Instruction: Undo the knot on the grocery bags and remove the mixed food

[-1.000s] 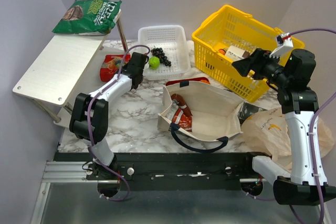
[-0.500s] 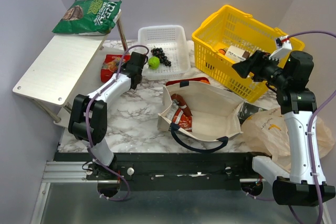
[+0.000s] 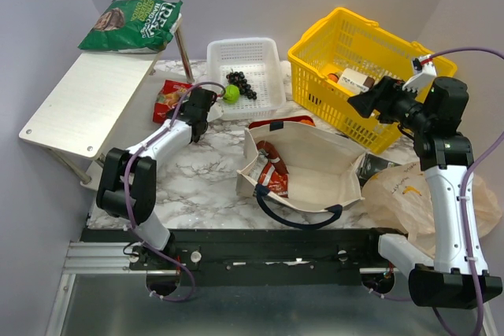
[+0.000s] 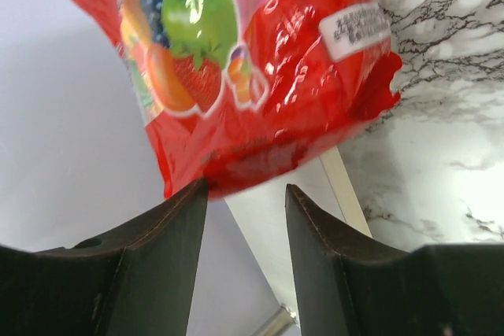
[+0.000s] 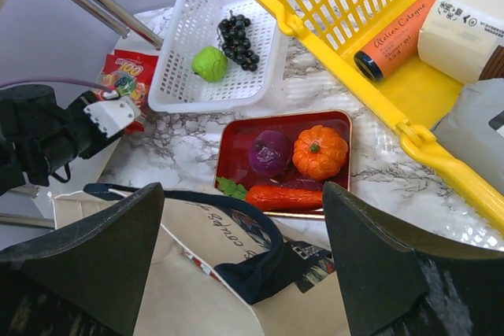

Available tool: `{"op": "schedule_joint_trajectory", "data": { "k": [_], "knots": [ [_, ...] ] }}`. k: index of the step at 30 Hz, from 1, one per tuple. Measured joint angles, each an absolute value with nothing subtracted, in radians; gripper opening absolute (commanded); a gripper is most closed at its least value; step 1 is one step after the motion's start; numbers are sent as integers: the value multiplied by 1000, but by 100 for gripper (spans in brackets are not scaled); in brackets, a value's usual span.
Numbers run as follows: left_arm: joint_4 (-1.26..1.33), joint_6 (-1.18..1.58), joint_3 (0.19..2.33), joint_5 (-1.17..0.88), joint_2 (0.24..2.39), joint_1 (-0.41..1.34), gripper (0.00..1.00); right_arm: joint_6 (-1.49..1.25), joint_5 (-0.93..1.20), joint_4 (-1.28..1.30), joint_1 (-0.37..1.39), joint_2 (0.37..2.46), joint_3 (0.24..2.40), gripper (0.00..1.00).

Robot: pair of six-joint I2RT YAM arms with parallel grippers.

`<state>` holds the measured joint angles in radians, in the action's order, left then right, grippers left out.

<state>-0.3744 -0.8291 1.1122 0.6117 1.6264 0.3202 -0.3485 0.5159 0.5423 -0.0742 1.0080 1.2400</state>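
- Standing parted, the left fingers (image 4: pixel 165 234) sit at the red snack packet's (image 4: pixel 260 76) lower edge, upper left of the tabletop (image 3: pixel 205 171).
- Right fingers (image 5: pixel 378 257) spread wide, empty, beside the yellow basket (image 3: pixel 315 84).

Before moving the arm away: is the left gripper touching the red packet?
Cannot tell. Left wrist view: red packet edge sits at one left gripper fingertip; no plain gap.
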Motion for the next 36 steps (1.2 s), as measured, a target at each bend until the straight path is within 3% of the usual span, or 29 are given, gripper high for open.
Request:
{"op": "schedule_joint_trajectory", "data": {
  "k": [7, 36],
  "knots": [
    [-272, -955, 1111, 620, 1708, 296, 0, -348, 518, 540, -82, 1005, 1230, 90],
    [-173, -981, 1203, 733, 1816, 113, 0, -364, 529, 540, -100, 1002, 1197, 90]
  ]
}}
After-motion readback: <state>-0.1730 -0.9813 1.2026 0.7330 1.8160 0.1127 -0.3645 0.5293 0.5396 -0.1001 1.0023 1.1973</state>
